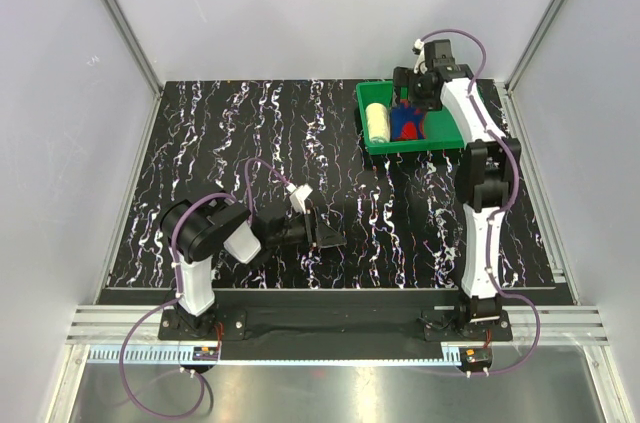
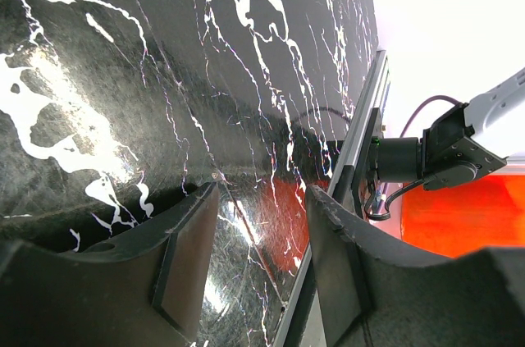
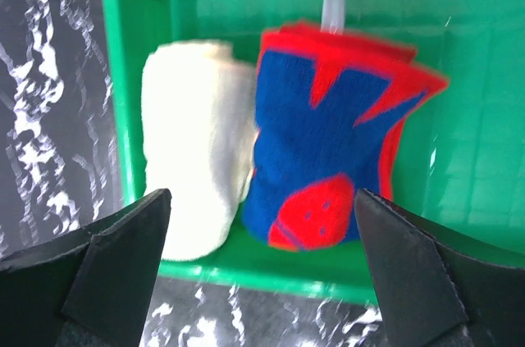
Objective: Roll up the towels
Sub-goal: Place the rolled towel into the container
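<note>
**Operator:** Where are the towels, and what is your read on my tools?

**Notes:** Both towels lie in the green tray at the far right corner of the black marbled table. The pale yellow towel is a plump roll along the tray's left wall. The blue towel with red patterns is touching it on the right. Your right gripper hangs over the towels. Its jaws are wide apart, with nothing between them. Your left gripper lies low over the table's near edge, well away from the tray. It is partly apart and also empty.

**Operator:** Why side by side in there?

**Notes:** My guess is that the tray's walls and the neighbouring roll brace each towel, so the soft cloth can't spring open. The spread jaws clear both rolls.

**Operator:** Textures and shapes?

**Notes:** The yellow towel has nubbly terry pile and forms an even, rounded cylinder. The blue one has a denser knit and sits flatter, with layered edges fanning at its far end, so it looks the looser roll. The tray is hard, glossy plastic with straight sides. The table is slick and reflective, with white veins on black. You seem close to done.
</note>
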